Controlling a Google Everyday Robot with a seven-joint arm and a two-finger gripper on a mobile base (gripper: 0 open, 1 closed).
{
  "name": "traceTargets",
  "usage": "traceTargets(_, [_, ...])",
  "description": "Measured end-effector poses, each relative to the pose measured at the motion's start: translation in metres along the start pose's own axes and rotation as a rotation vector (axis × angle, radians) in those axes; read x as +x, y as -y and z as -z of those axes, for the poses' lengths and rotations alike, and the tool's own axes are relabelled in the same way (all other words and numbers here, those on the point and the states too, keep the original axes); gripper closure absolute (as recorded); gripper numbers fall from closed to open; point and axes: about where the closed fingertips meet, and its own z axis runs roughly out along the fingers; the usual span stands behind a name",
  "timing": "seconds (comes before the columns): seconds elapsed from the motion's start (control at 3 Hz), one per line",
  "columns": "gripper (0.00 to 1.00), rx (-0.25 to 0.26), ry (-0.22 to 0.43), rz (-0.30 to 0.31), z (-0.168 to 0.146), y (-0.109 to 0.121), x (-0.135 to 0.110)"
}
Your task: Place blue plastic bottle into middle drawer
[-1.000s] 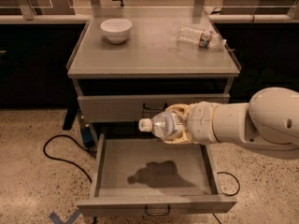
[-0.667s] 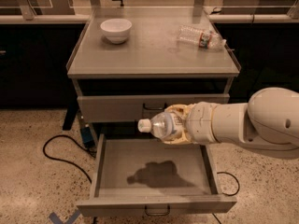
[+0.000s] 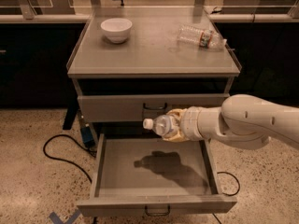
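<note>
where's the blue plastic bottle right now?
Centre of the camera view: the blue plastic bottle is held sideways in the claw, cap pointing image-left, above the rear of the open middle drawer, just below the closed upper drawer.

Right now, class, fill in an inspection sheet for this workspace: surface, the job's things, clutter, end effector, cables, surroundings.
Surface: grey cabinet top, flat, with two items on it.
Job's things: blue plastic bottle held on its side, cap pointing left, above the middle drawer, which is pulled out; its tray shows only a shadow.
Clutter: white bowl at the back left; red-label bottle lying on its side at the back right.
End effector: gripper in front of the closed upper drawer, over the open drawer's back edge, shut on the bottle.
Cables: black cable on the floor at left; a loop at right.
Surroundings: speckled floor, blue tape mark.
</note>
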Motion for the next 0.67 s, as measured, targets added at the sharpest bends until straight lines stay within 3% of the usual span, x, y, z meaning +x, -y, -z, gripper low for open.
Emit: traceTargets(0.67, [1.0, -0.02, -0.005, -0.014, -0.0104, -0.0084, 0.0083])
